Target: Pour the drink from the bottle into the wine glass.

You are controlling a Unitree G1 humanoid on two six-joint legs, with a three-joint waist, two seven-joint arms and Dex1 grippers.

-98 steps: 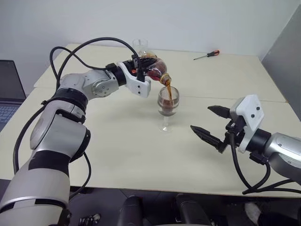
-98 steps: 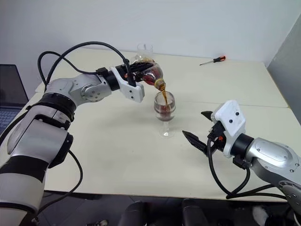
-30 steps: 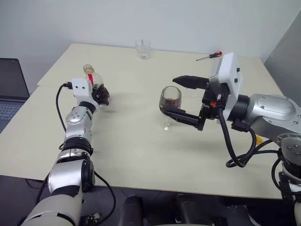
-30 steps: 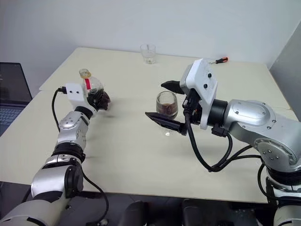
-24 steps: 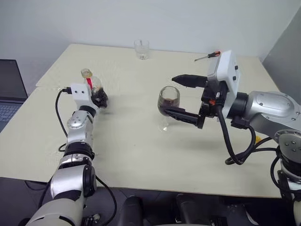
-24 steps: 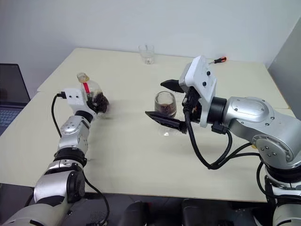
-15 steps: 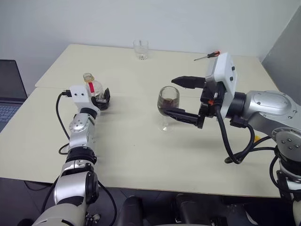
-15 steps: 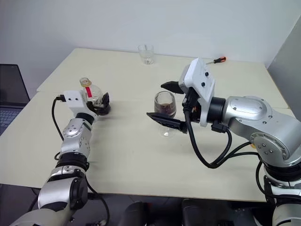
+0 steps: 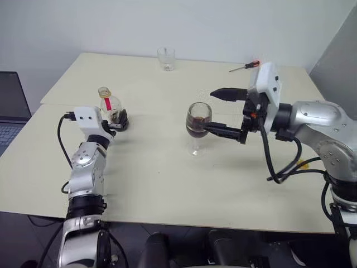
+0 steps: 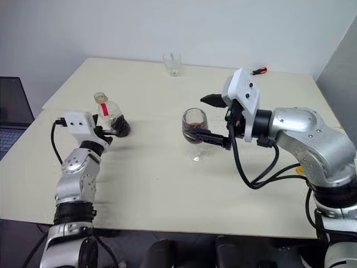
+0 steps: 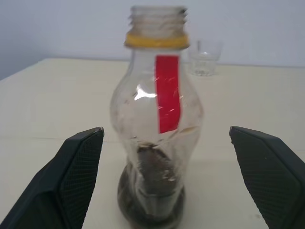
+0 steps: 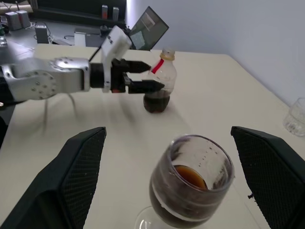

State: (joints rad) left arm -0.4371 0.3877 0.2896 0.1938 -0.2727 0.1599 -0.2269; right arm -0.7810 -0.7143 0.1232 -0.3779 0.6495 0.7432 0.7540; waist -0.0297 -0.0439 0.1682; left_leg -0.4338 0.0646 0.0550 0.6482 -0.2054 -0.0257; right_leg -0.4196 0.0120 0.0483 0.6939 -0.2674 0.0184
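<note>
The bottle [image 9: 109,104] stands upright and uncapped on the table's left side, a little dark drink [image 11: 151,191] left in its bottom. My left gripper [image 9: 119,119] is open, and its fingertips [image 11: 81,157] flank the bottle's base without touching it. The wine glass [image 9: 199,119] stands mid-table, its bowl partly filled with the brown drink [image 12: 189,177]. My right gripper [image 10: 199,116] is open just right of the glass. One finger [image 9: 223,94] is above and behind the bowl, the other [image 9: 223,132] is low beside it, and neither touches it.
A short clear tumbler [image 9: 165,58] stands at the table's far edge. A red-handled screwdriver [image 9: 246,66] lies at the far right. A laptop [image 9: 10,106] sits beyond the table's left side. The beige table [image 9: 156,178] has open room in front.
My left gripper has opened, let go of the bottle and drawn back toward me, leaving it standing. My right gripper has shifted a little to the left, toward the glass.
</note>
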